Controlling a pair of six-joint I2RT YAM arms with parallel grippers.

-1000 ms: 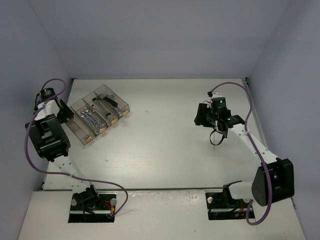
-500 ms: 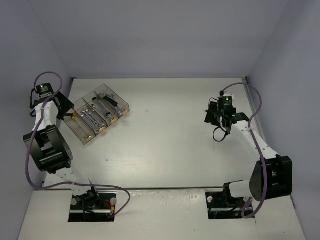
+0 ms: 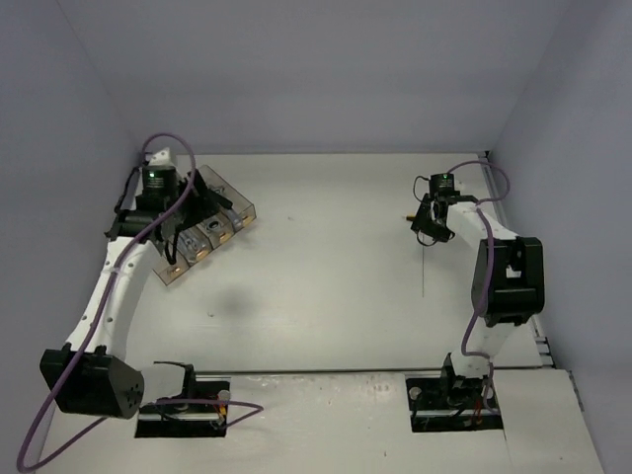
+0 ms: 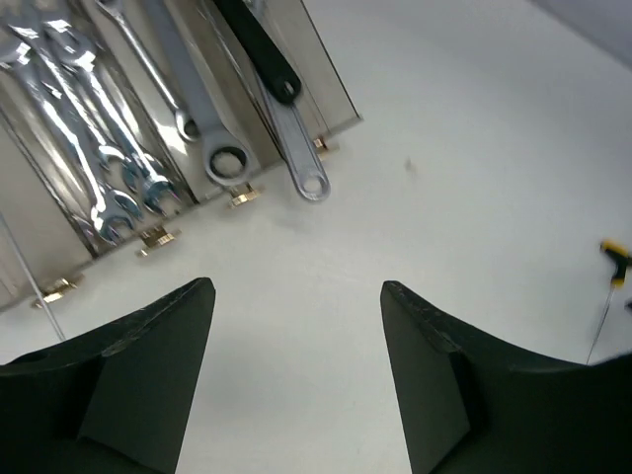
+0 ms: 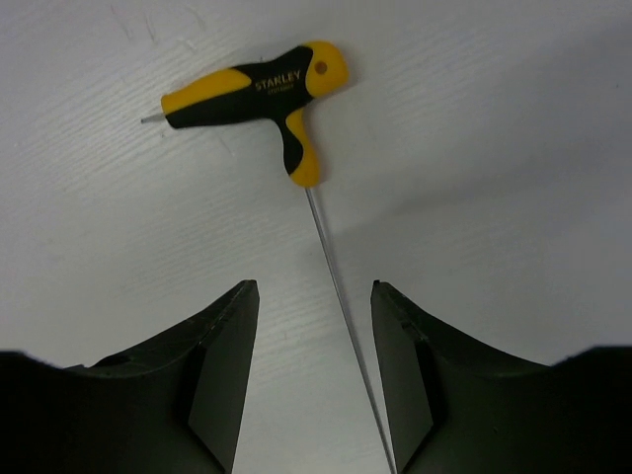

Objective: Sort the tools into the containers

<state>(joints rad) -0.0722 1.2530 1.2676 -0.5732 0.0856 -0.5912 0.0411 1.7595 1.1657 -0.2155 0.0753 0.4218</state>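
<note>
The containers (image 3: 240, 211) are a row of smoky clear bins at the back left, lying slantwise. In the left wrist view the containers (image 4: 336, 99) hold combination wrenches (image 4: 84, 148), a ring-ended wrench (image 4: 212, 128) and a black-handled wrench (image 4: 286, 118) whose ring end pokes past the bin's end. My left gripper (image 3: 200, 202) hovers over their near end, jaws open and empty (image 4: 296, 296). A yellow and black T-handle hex key (image 5: 262, 94) lies on the table at the back right, also the hex key (image 3: 423, 276). My right gripper (image 3: 428, 223) is open above it, and its fingers straddle the thin shaft (image 5: 314, 291).
Small brass feet (image 4: 153, 237) stick out under the bins' ends. The hex key (image 4: 612, 262) shows far off at the right edge of the left wrist view. Side walls close in the table on the left and right.
My left arm swung from the left wall to above the bins, and its jaws opened wider. My right arm folded upward and the gripper moved down over the hex key.
</note>
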